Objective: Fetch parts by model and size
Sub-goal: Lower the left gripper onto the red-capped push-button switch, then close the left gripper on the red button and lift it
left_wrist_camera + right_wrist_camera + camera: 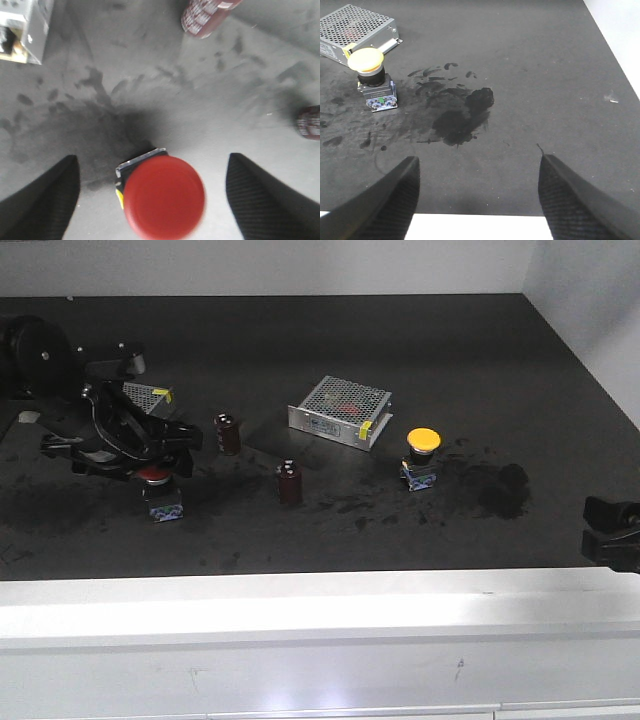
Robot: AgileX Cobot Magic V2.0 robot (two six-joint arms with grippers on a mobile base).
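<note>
Holds left gripper (pixel 150 162) open, jaws wide either side of red-capped push-button switch (pixel 164 197), not touching it, upright on dark mat (pixel 150 75). Holds right gripper (pixel 476 160) open too, well apart from yellow-capped switch (pixel 372 80) beside perforated power supply (pixel 355 30).

You had a silver perforated power supply box (pixel 340 410) lying near the middle of the black bench (pixel 450 350), and a second box (pixel 150 397) well to its left, partly hidden. Two dark brown capacitors stood upright between them, the rear capacitor (pixel 228 433) farther back and the front capacitor (pixel 289 483) nearer the front edge. A dark smudge (pixel 497 490) marked the bench off to the right.
</note>
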